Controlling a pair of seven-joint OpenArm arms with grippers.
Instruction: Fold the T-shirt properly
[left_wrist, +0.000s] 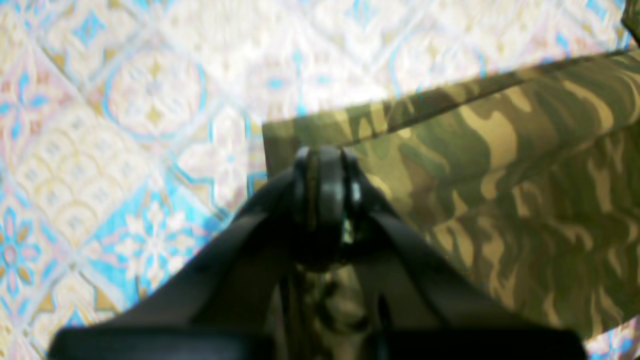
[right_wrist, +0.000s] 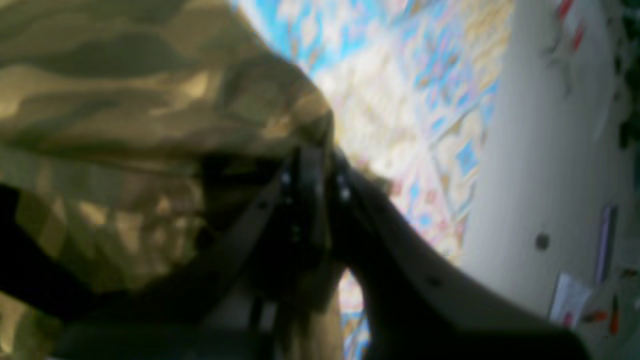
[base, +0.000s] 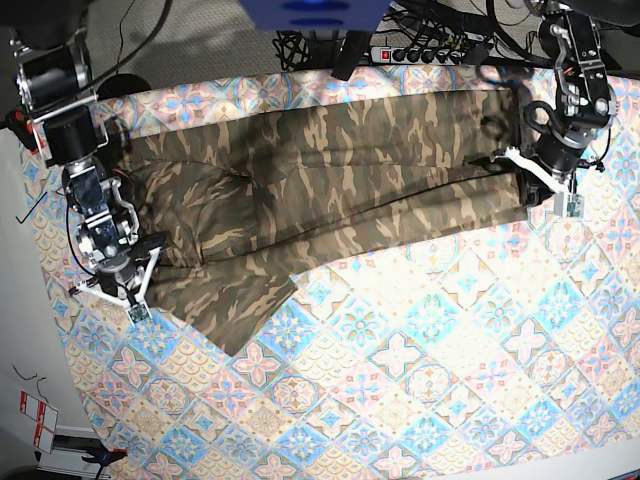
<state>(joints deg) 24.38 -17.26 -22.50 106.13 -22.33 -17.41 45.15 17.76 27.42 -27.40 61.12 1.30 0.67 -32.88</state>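
Left end effector (left_wrist: 325, 165) clamps T-shirt (base: 330, 170) corner; right end effector (right_wrist: 312, 172) clamps opposite edge.

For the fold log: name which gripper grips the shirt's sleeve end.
The right gripper, beside the camouflage T-shirt's protruding sleeve; the left gripper holds the straight end.
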